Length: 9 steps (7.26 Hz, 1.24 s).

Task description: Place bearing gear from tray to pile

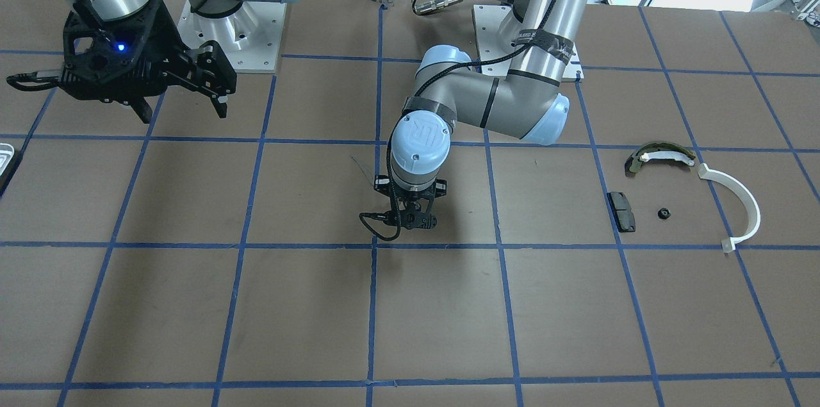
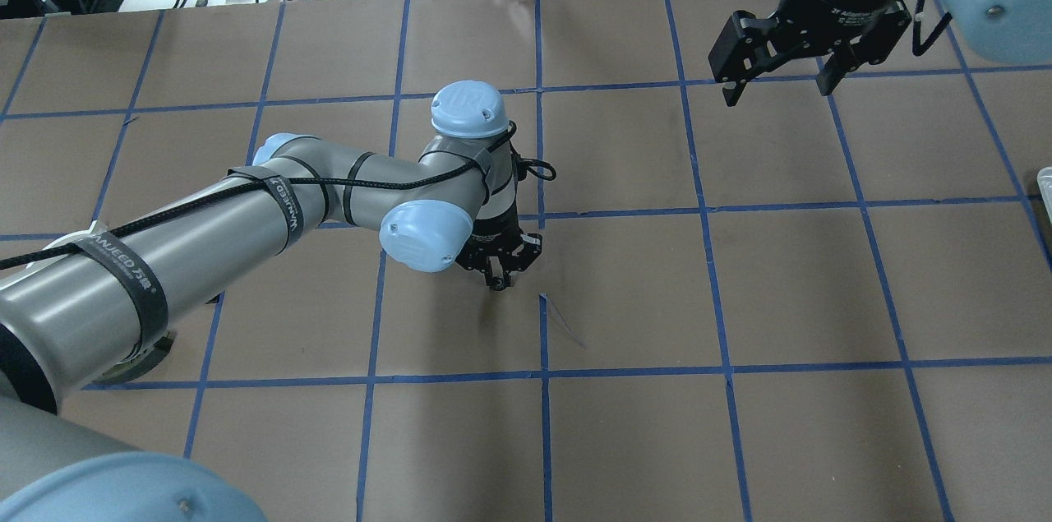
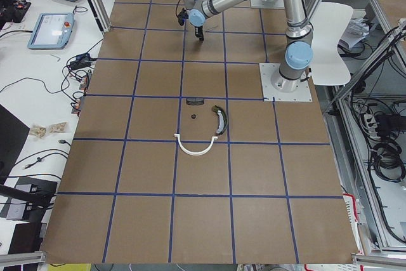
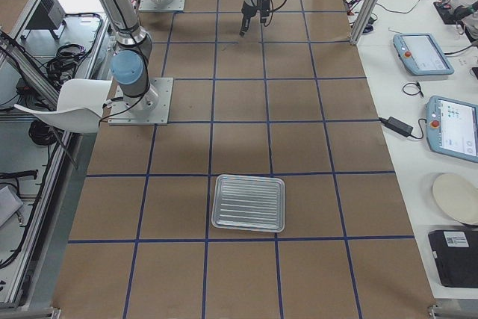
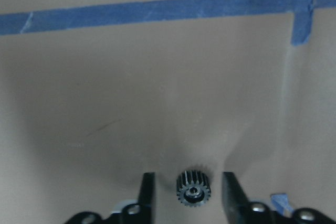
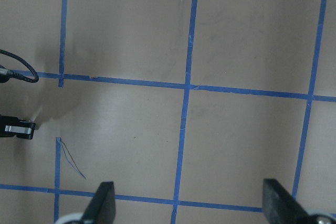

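Left gripper [image 2: 498, 282]: low over the brown paper-covered table with blue tape grid [image 1: 307, 317], near its middle, pointing straight down. Its fingers [image 5: 148, 192] are slightly open. The small black toothed bearing gear [image 5: 193, 188] sits between them with a gap on either side, so it is not clasped. The gear shows face-on in the left wrist view, bore toward the camera.

Right gripper [image 2: 777, 86]: raised above the table, jaws wide apart, nothing between them.

Pale silvery ridged tray [image 4: 249, 178]: at the right-arm end of the table, well apart from the gear.

Pile, at the left-arm end and also well apart from the gear:
- dark olive curved brake shoe with a white strip [image 1: 660, 156]
- long white plastic arc [image 1: 743, 202]
- small black rectangular pad [image 1: 622, 211]
- tiny black round part [image 1: 664, 213] just beside the pad, too small to identify
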{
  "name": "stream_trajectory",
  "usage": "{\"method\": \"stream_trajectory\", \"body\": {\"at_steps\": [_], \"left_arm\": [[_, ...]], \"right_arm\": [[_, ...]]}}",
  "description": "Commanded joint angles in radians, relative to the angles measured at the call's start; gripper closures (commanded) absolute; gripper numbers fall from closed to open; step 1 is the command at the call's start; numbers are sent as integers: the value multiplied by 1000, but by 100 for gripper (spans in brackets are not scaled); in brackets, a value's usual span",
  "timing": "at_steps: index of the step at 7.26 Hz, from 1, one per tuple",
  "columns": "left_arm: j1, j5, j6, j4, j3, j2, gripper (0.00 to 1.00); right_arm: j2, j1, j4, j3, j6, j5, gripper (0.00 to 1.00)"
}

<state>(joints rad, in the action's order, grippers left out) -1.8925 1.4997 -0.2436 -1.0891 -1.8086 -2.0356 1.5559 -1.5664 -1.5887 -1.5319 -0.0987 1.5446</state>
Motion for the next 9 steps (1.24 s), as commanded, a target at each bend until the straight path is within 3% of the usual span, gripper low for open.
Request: {"method": "stream_trajectory", "body": {"at_steps": [1, 2, 4, 7, 9], "left_arm": [[10, 8, 4, -2, 18, 9, 100], [24, 13, 62, -5, 32, 14, 100], [178, 19, 202, -90, 84, 47, 100], [448, 126, 478, -270, 218, 61, 100], [609, 222, 683, -270, 222, 63, 100]], "right_arm": [[3, 0, 1, -1, -1, 2, 0], [3, 0, 1, -1, -1, 2, 0], [6, 0, 1, -1, 4, 2, 0], [7, 0, 1, -2, 4, 3, 0], [7, 2, 1, -2, 5, 3, 0]]}}
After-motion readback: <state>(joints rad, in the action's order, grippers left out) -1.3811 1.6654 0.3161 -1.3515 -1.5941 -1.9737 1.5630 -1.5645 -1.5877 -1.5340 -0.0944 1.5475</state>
